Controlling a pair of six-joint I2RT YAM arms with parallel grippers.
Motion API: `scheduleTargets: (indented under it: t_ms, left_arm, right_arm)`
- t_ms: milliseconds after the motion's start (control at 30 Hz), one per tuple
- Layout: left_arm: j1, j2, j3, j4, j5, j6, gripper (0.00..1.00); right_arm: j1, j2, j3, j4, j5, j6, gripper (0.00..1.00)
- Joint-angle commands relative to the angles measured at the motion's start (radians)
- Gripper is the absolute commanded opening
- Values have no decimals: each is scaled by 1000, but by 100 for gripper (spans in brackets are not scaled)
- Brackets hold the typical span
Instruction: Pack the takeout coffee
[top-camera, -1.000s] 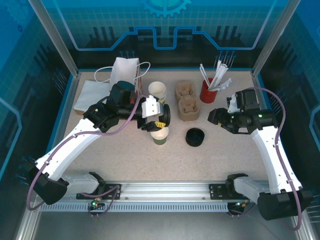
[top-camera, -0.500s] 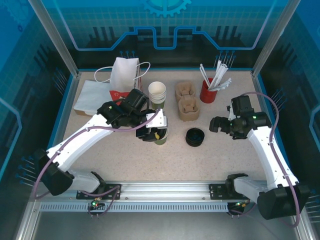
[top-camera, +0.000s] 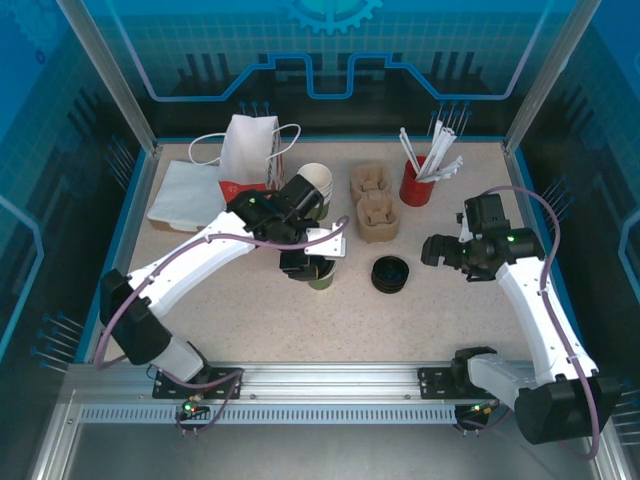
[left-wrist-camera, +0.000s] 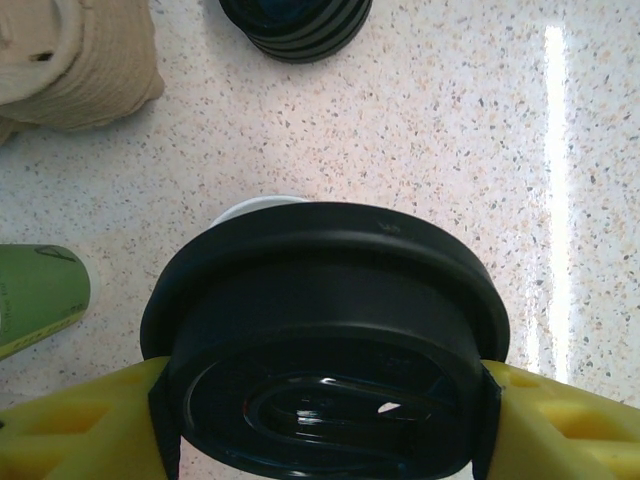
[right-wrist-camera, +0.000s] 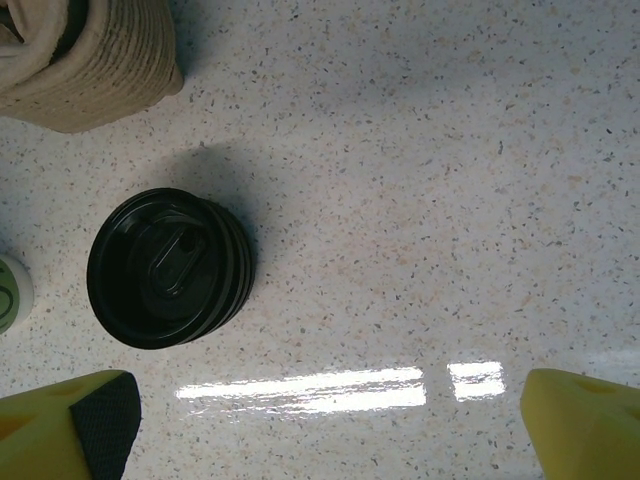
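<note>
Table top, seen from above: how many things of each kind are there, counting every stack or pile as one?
Paper bag: 1
Flat white paper pile: 1
Cup stack: 1
Single cup: 1
Cardboard carrier piles: 2
Red pot of straws: 1
Black lid stack: 1
Single held lid: 1
Total: 9

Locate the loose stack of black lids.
In the top view the stack of black lids sits right of centre, just in front of the cardboard cup carriers and to the left of the right gripper.
</note>
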Motion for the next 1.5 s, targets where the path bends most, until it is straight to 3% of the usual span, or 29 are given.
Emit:
scheduleTargets:
  t_ms: [0,1467]
  left_arm:
    - [-12,34,41,-57,-48,22,67]
    - [-26,217,168,-134,-122,56,67]
  right_arm:
    - [-17,-13,-12,1,5,-15,100]
    - [-71,-29,-38,10,-43,-38,100]
